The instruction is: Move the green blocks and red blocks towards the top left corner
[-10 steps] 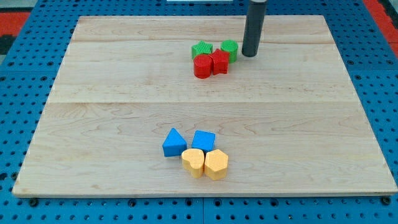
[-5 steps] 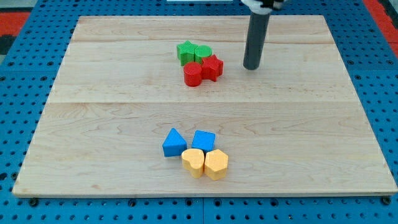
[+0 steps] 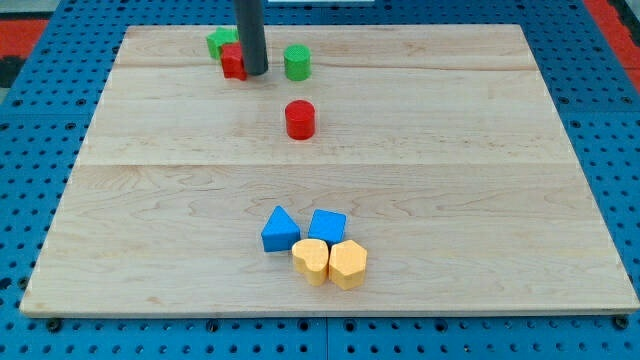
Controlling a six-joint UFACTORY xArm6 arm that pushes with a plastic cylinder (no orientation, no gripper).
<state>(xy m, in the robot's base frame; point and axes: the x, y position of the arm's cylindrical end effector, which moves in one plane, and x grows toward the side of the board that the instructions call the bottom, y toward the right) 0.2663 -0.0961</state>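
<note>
My tip (image 3: 255, 72) rests on the board near the view's top, left of centre. It touches the right side of a red block (image 3: 233, 63), whose shape the rod partly hides. A green block (image 3: 219, 42) sits just behind and left of that red block, touching it. A green cylinder (image 3: 297, 63) stands apart, a short way right of my tip. A red cylinder (image 3: 300, 119) stands alone further toward the view's bottom, below and right of my tip.
A blue triangular block (image 3: 279, 230), a blue block (image 3: 327, 226) and two yellow blocks (image 3: 311, 261) (image 3: 348, 264) cluster near the view's bottom centre. The wooden board (image 3: 150, 200) lies on a blue pegboard surface.
My tip moved from right of the cluster to the view's upper left. One red and one green block went up-left with it. The green cylinder and red cylinder have separated from the group.
</note>
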